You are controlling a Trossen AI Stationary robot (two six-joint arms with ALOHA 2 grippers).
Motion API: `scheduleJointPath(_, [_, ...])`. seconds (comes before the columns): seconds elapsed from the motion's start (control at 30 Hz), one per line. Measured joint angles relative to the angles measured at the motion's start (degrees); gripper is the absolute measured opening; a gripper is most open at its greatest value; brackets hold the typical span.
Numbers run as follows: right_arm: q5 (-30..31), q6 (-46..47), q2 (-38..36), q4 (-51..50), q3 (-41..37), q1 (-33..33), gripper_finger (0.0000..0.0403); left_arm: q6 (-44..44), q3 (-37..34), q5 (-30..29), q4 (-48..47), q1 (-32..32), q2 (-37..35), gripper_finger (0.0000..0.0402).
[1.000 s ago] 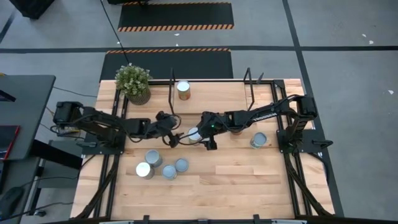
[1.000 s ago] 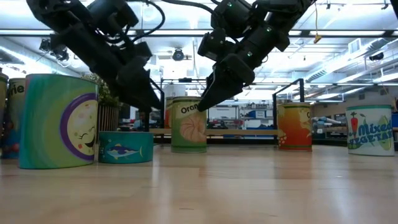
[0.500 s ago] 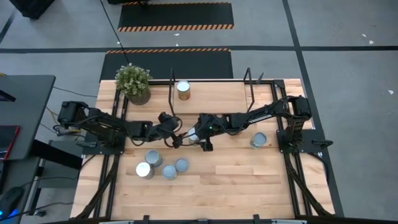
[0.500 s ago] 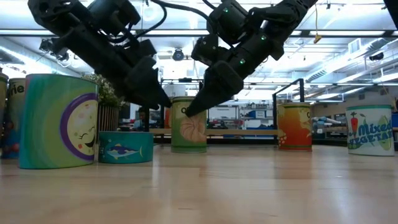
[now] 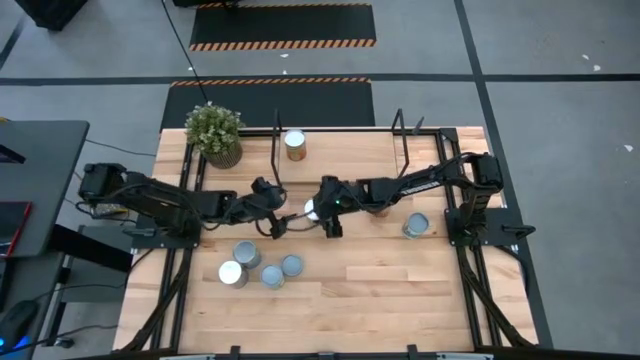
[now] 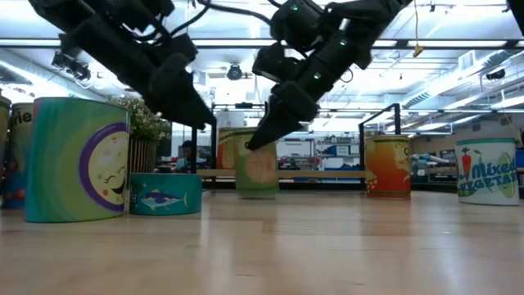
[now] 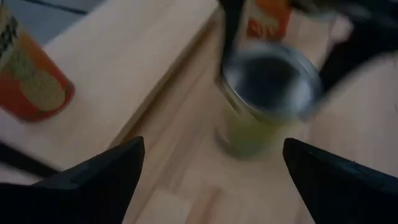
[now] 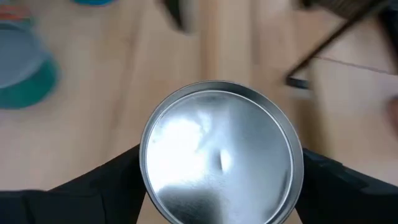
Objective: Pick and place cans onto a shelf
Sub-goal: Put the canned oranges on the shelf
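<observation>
The can point(image 8: 221, 152) you were after stood upright near the middle of the tabletop point(image 5: 380, 290), its shiny flat lid facing straight up and its long axis vertical, with a pale green label wrapped round the side. You could judge it a stiff metal tin, probably with some weight if full, smooth and a little slippery on the label, so the sound place to take hold was across the round side wall, jaws on opposite sides below the rim, not on the lid. Your right gripper point(image 5: 322, 213) was at it from above: in the right wrist view the two dark fingers point(image 8: 93, 186) flanked the tin on either side, partly closed in on it, though you could not tell from these views whether they had it firmly pinched; in the low view the tin looked blurred and slightly off the wood, which hinted at a grip. Your left gripper point(image 5: 270, 212) hung just beside it, jaws spread wide and holding nothing. Farther out, four more cans point(image 5: 258, 265) clustered near the front left, one point(image 5: 416, 225) sat to the right, and one can point(image 5: 295, 145) already stood on the shelf point(image 5: 340, 140) at the back edge, beside a potted plant point(image 5: 215, 133).
</observation>
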Motion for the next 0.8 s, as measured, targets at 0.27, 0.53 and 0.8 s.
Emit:
scheduleJointPath(0.27, [2.09, -1.79, -0.8, -4.84, 6.73, -4.42, 0.0335, -4.2, -0.07, 5.04, -12.13, -1.16, -4.91, 0.0389])
scheduleJointPath(0.53, [-3.68, -3.51, 0.12, 6.63, 8.55, -8.68, 0.0336, -7.54, -0.05, 6.48, -14.29, -3.06, -4.84, 0.0389])
scheduleJointPath(0.8, [-4.07, -4.86, 3.4, 12.66, 9.57, -10.48, 0.0336, -7.97, -0.03, 6.43, -14.2, -2.89, -4.82, 0.0389])
